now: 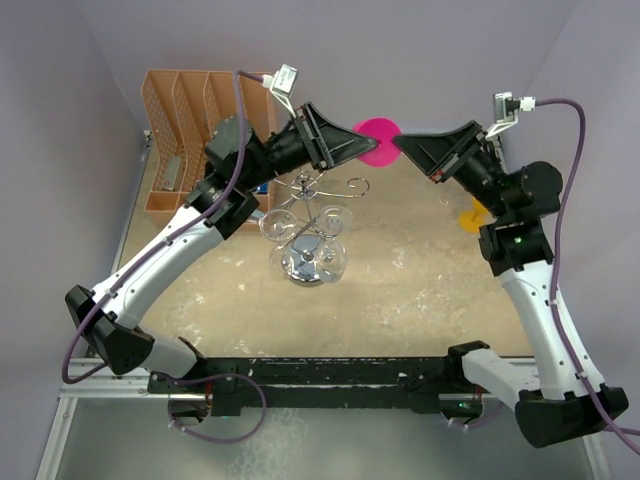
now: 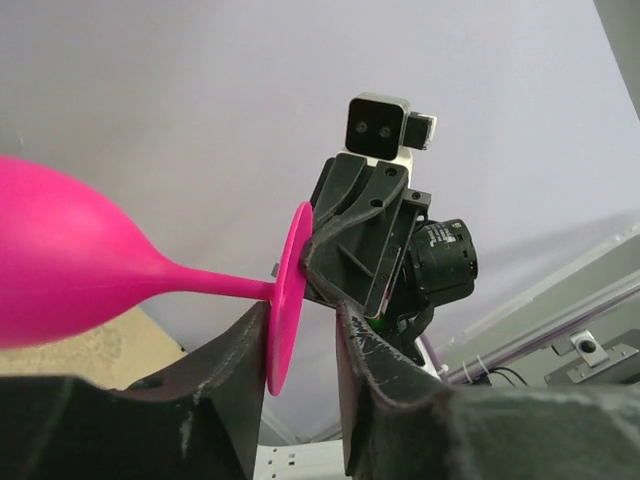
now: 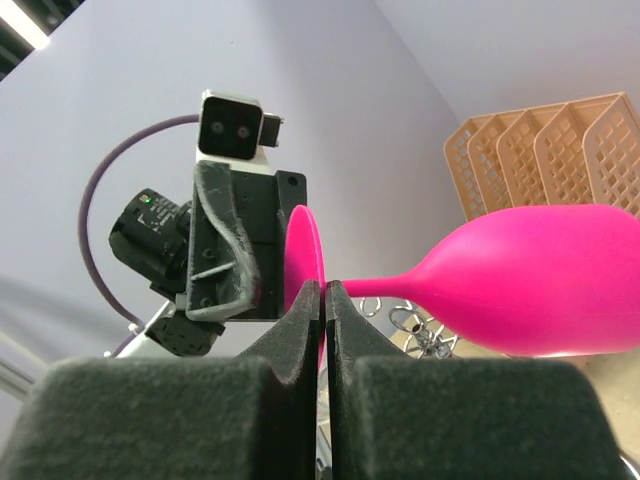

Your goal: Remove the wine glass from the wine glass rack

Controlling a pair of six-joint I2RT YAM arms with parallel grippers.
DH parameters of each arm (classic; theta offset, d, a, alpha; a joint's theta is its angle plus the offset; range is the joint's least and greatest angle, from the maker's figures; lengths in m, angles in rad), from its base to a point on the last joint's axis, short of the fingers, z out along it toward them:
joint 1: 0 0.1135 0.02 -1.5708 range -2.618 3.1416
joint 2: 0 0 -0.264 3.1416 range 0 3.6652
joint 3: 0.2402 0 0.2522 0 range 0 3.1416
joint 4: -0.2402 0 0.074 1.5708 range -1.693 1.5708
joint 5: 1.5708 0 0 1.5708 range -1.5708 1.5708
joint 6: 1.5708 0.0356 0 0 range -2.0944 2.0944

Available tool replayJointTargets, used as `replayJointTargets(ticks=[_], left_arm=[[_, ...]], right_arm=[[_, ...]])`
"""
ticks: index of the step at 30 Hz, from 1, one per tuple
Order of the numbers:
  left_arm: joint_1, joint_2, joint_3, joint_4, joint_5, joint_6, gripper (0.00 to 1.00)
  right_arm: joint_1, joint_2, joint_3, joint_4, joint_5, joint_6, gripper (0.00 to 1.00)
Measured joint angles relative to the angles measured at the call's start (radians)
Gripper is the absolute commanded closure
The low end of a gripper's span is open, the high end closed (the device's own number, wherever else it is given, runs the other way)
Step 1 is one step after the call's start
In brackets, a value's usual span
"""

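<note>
Far left stands the orange file organiser (image 1: 195, 130), no part of this job; just right of it my left claw (image 2: 298, 312) reaches toward the far middle with its jaws part open, one on each side of the foot (image 2: 286, 300) of the pink wine glass (image 2: 60, 255); as far as I can see there is a little daylight on one side only, so it has hold of nothing yet. Nearer, in the middle of the table, the wine glass rack (image 1: 318, 200) stands upright with clear glasses (image 1: 281, 224) hanging on its curled arms; the pink glass is well apart from it, in the air over the far part of the table, lying on its side with the stem (image 2: 215, 284) level. On the right, my right claw (image 3: 323, 296) is clamped tight on the rim of that same foot and carries the whole glass. I judge the glass light and likely plastic, stiff but smooth; a pinch on a thin disc's edge lets it swing, so the better hold is across the foot close to the stem, squeezed gently.
</note>
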Motion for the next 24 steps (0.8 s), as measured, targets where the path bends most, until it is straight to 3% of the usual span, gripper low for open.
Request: replayJointTargets(ticks=[3, 5, 11, 14, 24], left_arm=[[-0.005, 0.000, -0.006, 0.019, 0.005, -0.011, 1.00], [-0.003, 0.000, -0.022, 0.032, 0.008, -0.016, 1.00], [-0.006, -0.013, -0.082, 0.087, 0.054, -0.014, 1.00], [-0.006, -0.040, -0.118, 0.097, 0.074, 0.008, 1.00], [-0.006, -0.168, -0.208, 0.296, 0.092, 0.054, 1.00]], right_arm=[[0.000, 0.000, 0.000, 0.016, -0.002, -0.003, 0.93], [0.000, -0.005, 0.000, 0.027, -0.003, -0.008, 0.82], [0.000, -0.027, 0.000, -0.012, -0.018, -0.111, 0.29], [0.000, -0.062, 0.000, -0.076, -0.002, -0.201, 0.16], [0.000, -0.190, -0.005, -0.180, 0.146, -0.374, 0.09]])
